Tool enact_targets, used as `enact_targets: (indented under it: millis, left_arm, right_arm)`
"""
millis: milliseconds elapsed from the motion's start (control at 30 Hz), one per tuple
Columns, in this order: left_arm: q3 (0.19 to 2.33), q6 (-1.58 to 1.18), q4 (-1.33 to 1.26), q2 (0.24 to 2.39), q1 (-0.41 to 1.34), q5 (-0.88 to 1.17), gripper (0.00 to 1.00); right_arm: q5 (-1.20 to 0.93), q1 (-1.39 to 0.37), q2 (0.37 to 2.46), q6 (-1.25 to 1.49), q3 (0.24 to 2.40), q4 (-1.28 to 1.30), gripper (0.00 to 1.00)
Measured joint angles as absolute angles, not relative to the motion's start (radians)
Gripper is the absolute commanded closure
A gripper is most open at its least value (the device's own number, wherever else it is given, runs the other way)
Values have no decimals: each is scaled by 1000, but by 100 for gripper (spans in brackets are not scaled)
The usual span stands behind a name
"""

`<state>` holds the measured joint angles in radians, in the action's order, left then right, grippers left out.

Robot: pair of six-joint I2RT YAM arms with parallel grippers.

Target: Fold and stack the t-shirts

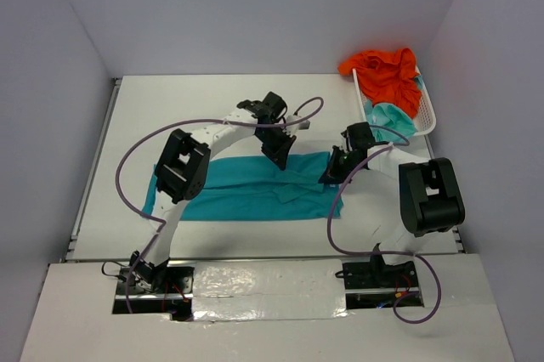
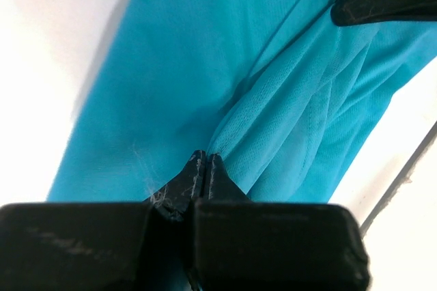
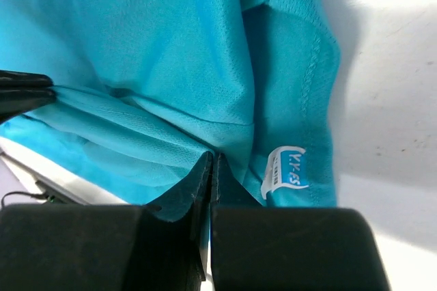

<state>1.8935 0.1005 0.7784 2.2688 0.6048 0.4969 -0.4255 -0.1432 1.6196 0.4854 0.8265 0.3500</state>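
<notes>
The teal t-shirt (image 1: 229,194) lies spread across the middle of the bench (image 1: 187,98). The left gripper (image 2: 206,162) pinches a fold in from its far edge; the right gripper (image 3: 210,162) pinches another fold just to the right, beside the collar label (image 3: 285,171).

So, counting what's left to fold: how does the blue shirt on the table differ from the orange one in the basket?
The blue shirt lies spread on the table; the orange shirt is heaped in the white basket. The left gripper and right gripper pinch the blue shirt; neither holds the orange shirt. Both are single-coloured.
</notes>
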Motion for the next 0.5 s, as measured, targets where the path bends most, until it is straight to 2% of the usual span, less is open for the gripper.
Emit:
enact_targets:
  millis: [267,500]
  left_arm:
    - [1889,97,729,2263,597,459,100]
    - [1752,47,601,2167,592,392,100]
  right_arm:
    - [-368,-147,1567,447,827,276,100]
    - [-351,-164,1539,398,843,220,100]
